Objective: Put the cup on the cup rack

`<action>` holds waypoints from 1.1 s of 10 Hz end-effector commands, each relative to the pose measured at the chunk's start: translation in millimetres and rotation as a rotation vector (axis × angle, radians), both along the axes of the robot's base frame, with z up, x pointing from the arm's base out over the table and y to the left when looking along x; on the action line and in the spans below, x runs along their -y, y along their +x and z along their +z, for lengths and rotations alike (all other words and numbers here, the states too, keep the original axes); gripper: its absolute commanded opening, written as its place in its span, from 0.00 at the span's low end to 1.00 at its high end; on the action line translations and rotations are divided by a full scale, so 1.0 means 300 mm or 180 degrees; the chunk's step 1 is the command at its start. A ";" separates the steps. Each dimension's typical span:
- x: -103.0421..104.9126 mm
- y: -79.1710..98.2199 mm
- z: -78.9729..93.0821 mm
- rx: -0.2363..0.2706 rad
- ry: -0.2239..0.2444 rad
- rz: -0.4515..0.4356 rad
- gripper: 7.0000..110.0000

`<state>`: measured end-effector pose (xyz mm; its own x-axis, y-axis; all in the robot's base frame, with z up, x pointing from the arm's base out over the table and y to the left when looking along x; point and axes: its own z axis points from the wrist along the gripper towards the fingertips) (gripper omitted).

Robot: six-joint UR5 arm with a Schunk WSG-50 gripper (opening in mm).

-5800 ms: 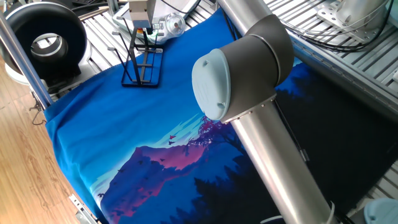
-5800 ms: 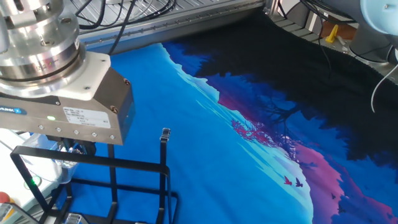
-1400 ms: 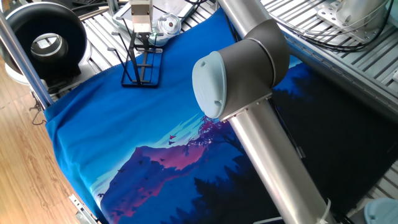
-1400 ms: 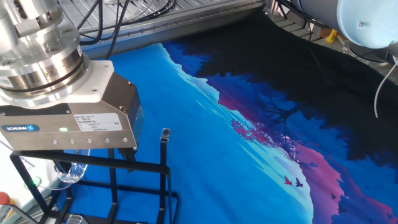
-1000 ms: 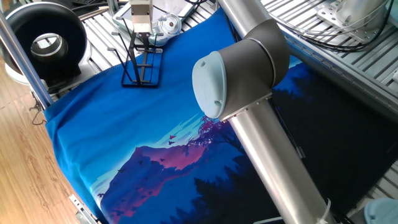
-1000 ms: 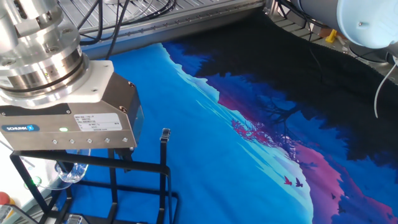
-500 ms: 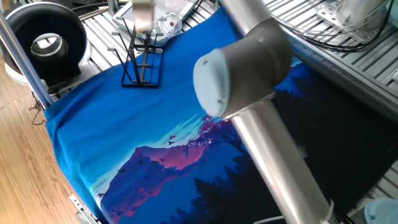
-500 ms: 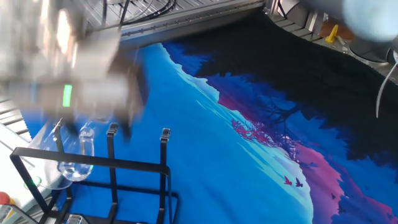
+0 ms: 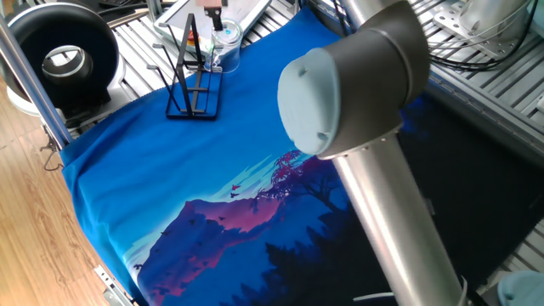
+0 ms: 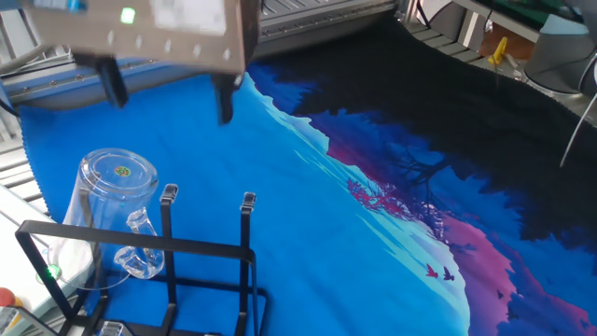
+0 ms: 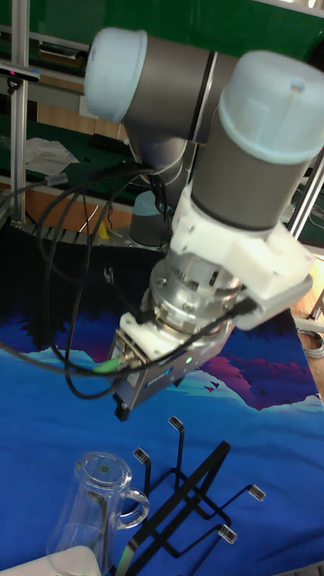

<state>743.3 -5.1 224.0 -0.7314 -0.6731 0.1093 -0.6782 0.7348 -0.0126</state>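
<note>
The cup [image 10: 112, 219] hung upside down on the cup rack [image 10: 168, 257], the gripper [image 10: 168, 93] above with fingers apart and empty; a knock might have dislodged the cup.

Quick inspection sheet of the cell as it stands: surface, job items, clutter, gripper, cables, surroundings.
Surface: blue mountain-print cloth covers the table.
Cup: clear, upside down on the rack, base up; a handle shows.
Cup rack: black wire, upright near the cloth's edge.
Clutter: nothing seen on the cloth besides cup and rack.
Gripper: raised above the cup, fingers apart, holding nothing.
Cables: black bundle looping along the arm; more over the slatted frame.
Surroundings: black round ducted unit beside the table, wood floor.
</note>
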 end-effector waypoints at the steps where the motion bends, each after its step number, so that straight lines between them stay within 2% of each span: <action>1: -0.007 -0.027 0.049 0.0039 -0.0019 -0.0110 0.79; 3: -0.028 -0.031 0.050 0.0033 0.0011 -0.0169 0.79; 5: -0.050 -0.041 0.050 0.0011 0.0067 -0.0347 0.79; 6: -0.069 -0.046 0.047 -0.0011 0.0094 -0.0485 0.57; 7: -0.107 -0.050 0.044 -0.0013 0.0160 -0.0641 0.57; 8: -0.118 -0.024 0.047 0.0131 0.0091 -0.0862 0.57; 11: -0.124 -0.071 0.028 0.0099 -0.0244 -0.1205 0.57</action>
<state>729.7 23.4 234.7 -0.8929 -0.4374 0.1068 -0.4446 0.8940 -0.0560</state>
